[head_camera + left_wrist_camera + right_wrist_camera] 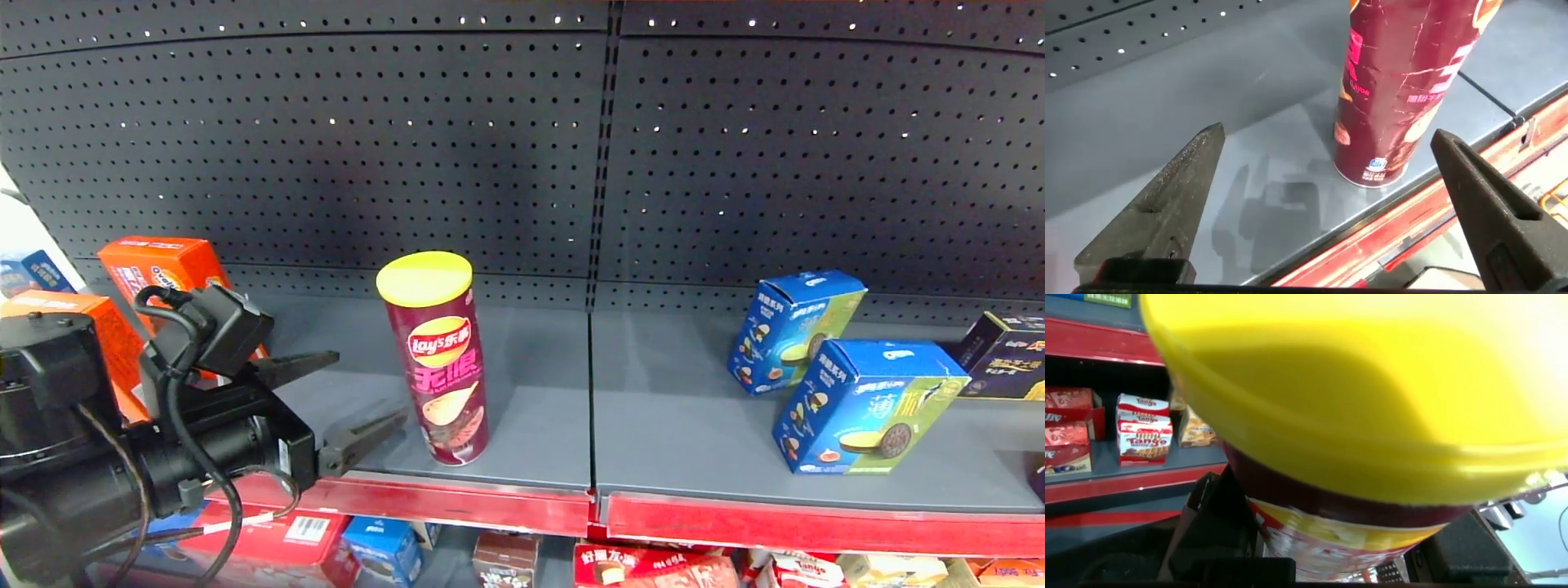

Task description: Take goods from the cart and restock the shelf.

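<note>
A maroon chips can (441,359) with a yellow lid stands upright on the grey shelf (531,392), close to its red front edge. My left gripper (370,385) is open just left of the can, level with its lower half and not touching it. In the left wrist view the can (1404,90) stands a little beyond the open left gripper (1327,135), both fingers apart from it. A second chips can (1372,384), yellow lid toward the camera, sits between the dark fingers (1212,531) of my right gripper (1331,547), which is shut on its maroon body.
Two blue cookie boxes (796,331) (869,416) stand tilted on the shelf's right half, with a dark box (1004,355) beyond them. Orange boxes (163,265) stand at the far left. Between can and blue boxes the shelf is bare. Packaged goods (637,567) fill the lower shelf.
</note>
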Robot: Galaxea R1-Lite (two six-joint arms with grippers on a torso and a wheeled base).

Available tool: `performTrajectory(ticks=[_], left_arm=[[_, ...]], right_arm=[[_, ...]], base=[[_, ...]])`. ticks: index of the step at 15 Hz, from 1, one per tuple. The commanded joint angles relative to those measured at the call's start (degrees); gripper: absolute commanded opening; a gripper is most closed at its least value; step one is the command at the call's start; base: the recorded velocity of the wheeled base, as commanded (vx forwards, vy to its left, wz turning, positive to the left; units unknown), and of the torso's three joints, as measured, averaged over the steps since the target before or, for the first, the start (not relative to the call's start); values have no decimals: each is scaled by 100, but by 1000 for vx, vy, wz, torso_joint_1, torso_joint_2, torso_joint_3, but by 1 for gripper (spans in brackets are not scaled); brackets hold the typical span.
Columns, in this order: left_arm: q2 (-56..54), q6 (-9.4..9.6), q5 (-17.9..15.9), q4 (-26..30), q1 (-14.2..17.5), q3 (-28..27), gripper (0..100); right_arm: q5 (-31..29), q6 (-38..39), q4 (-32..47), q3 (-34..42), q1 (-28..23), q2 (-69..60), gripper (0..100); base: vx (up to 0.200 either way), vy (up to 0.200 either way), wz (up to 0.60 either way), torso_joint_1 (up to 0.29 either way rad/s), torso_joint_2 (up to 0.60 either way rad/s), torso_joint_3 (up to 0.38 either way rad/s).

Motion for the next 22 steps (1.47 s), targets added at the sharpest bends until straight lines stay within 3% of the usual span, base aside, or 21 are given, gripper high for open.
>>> performTrajectory(ticks=[1, 3, 4, 6, 8, 11, 13, 14, 17, 21, 22], left_arm=[[-247, 2, 133, 4, 316, 46, 100], [-810, -16, 212, 65, 589, 231, 100], [-1091, -25, 212, 162, 896, 310, 100], [-1258, -42, 221, 180, 967, 328, 100], [-1698, -42, 274, 206, 967, 451, 100], [-2383, -60, 810, 215, 1037, 908, 100], [-2541, -218, 1276, 215, 1072, 1013, 100], [-2603, -403, 1741, 215, 1151, 952, 100], [-2603, -403, 2084, 215, 1292, 776, 100], [-2515, -253, 2181, 224, 1520, 706, 100], [-2515, -77, 2181, 540, 1529, 626, 100]], right_arm=[[1, 23, -42, -40, 61, 11, 0], [1, 119, -59, -128, 69, 64, 0], [19, 190, -59, -198, 69, 161, 0], [106, 286, -68, -392, 69, 460, 0], [476, 937, -68, -963, 17, 1180, 0], [1820, 1201, -68, -1499, -370, 2050, 0], [2673, 1201, -77, -1631, -713, 2323, 0], [3842, 1201, -68, -1780, -1214, 2666, 0], [5538, 1148, -95, -1780, -2224, 3096, 0], [5810, 787, -95, -1772, -2224, 3483, 0], [5802, 647, -86, -1772, -2224, 3465, 0]], base=[[0, 0, 0, 0, 0, 0], [0, 0, 0, 0, 0, 0], [0, 0, 0, 0, 0, 0], [0, 0, 0, 0, 0, 0], [0, 0, 0, 0, 0, 0], [0, 0, 0, 0, 0, 0], [0, 0, 0, 0, 0, 0], [0, 0, 0, 0, 0, 0], [0, 0, 0, 0, 0, 0], [0, 0, 0, 0, 0, 0], [0, 0, 0, 0, 0, 0]])
